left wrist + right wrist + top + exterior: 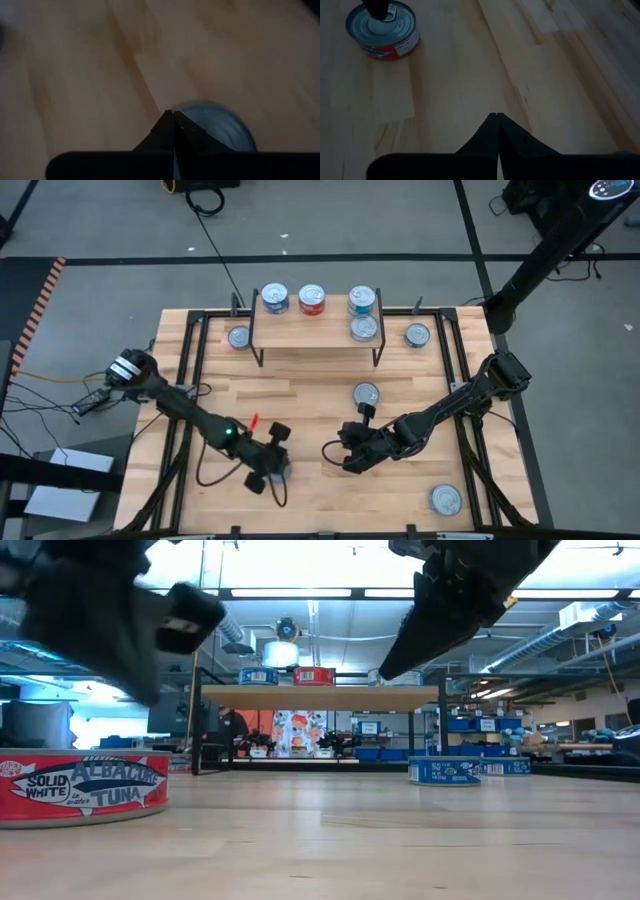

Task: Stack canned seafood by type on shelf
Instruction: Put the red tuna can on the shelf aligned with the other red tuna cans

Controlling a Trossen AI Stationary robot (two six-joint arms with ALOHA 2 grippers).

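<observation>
silver tins (311, 299) top the shelf (315, 330); both grippers' jaws closed, empty.

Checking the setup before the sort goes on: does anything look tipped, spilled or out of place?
Nothing looks tipped or spilled. On the shelf, one tin sits in front of the back row of three, out of line. The other tins lie flat, scattered over the table.

The tabletop (300, 405) is pale blond wood with darker grain streaks. The shelf (318, 327) has the same light plank on black legs. On it sit silver-topped tins: one blue (273, 298), one red (312, 300), one teal (362, 301). A near tin (82, 786) is red with white lettering.
</observation>
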